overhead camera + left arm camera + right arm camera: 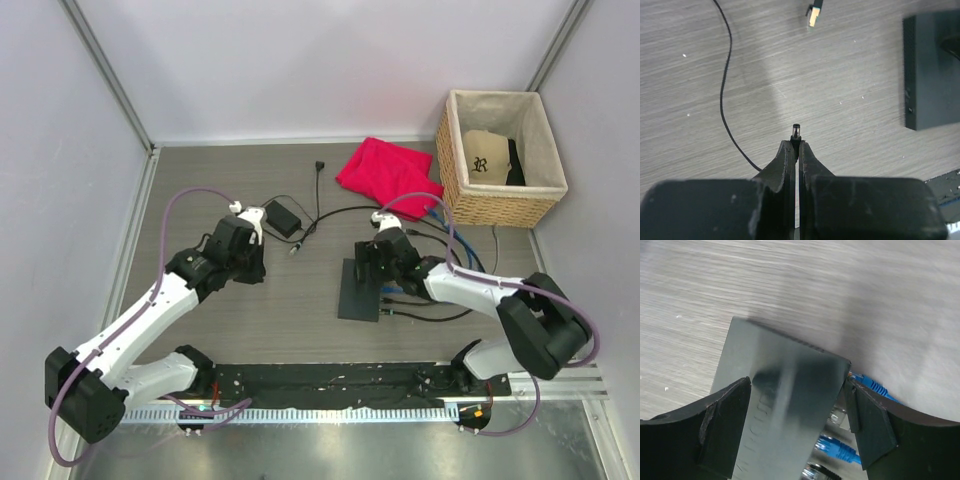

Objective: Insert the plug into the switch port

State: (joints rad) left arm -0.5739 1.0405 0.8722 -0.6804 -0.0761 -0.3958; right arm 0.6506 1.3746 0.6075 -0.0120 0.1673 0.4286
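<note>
The left hand [799, 145] pinches the plug [796, 131]; the right hand [797, 386] clamps the switch [790, 365]; the basket [500, 209] holds 1 cap [483, 155].

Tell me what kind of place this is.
Probably a robot lab cell: white walls box in a wood-grain table, the left arm and right arm bolt to a rail at its edge, with a wicker basket and red cloth as props.
</note>
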